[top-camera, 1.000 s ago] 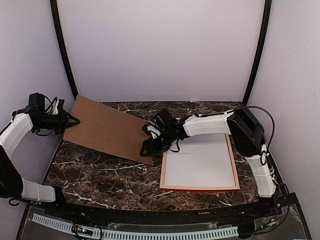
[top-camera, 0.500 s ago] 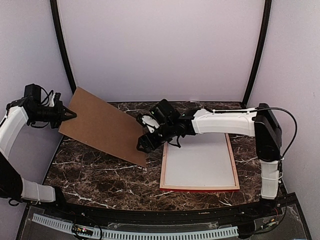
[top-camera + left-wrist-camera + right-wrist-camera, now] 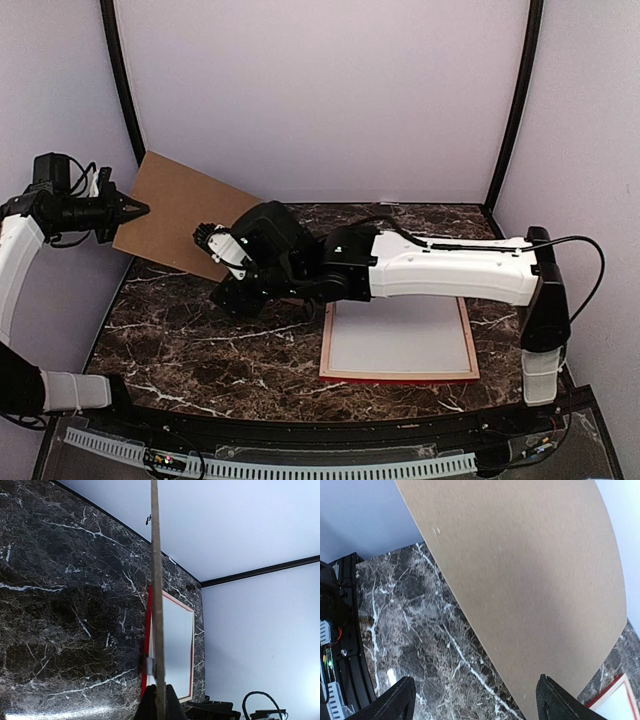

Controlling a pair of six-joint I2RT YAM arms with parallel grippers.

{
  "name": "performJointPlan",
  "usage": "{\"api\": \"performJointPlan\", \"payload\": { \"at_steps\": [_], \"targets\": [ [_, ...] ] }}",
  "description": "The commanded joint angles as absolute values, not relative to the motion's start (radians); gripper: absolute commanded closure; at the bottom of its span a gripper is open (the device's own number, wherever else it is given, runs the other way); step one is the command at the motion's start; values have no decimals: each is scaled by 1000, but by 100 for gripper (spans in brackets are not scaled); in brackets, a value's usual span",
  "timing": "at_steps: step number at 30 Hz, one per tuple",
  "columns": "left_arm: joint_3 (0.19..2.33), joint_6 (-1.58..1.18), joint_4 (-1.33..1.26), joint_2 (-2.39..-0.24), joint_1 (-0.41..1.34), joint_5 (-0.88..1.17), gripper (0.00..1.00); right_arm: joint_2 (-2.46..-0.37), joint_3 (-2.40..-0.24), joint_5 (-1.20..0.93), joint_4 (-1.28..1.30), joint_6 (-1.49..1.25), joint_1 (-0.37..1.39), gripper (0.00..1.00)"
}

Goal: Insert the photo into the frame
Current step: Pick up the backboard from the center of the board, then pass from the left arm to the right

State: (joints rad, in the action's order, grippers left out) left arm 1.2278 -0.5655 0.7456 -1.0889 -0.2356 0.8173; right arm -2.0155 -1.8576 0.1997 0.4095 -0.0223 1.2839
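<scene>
Your left gripper (image 3: 138,209) is clamped on the edge of the tilted brown backing board (image 3: 180,212). Your right gripper (image 3: 475,697) gapes wide and empty, facing that board. The frame (image 3: 400,377) lies flat near its right finger.

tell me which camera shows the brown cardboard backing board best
The right wrist view: the flat brown cardboard backing board fills most of it, broad face on. The top external view shows it tilted, pinched by the left gripper, partly behind the right arm. The left wrist view shows only its thin edge.
</scene>
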Motion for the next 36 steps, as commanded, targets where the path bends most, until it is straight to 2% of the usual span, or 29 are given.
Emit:
{"api": "performJointPlan", "payload": {
  "at_steps": [1,9,15,20,31,36],
  "targets": [
    [1214,-684,632,-1031,-217,898,100,-2085,-1977,434,434,85,1340,16],
    [1202,-764,582,-998,-155,886,100,-2205,-2139,648,491,220,1397,20],
    [1194,-781,572,-984,-129,872,100,-2268,-2209,847,471,322,1419,27],
    [1173,-777,570,-983,-121,860,100,-2274,-2203,935,412,392,1432,40],
    [1130,-777,546,-994,-117,845,100,-2245,-2138,949,332,434,1444,63],
    [1130,-776,542,-1001,-115,840,98,-2238,-2120,957,309,443,1445,85]
  ]
}}
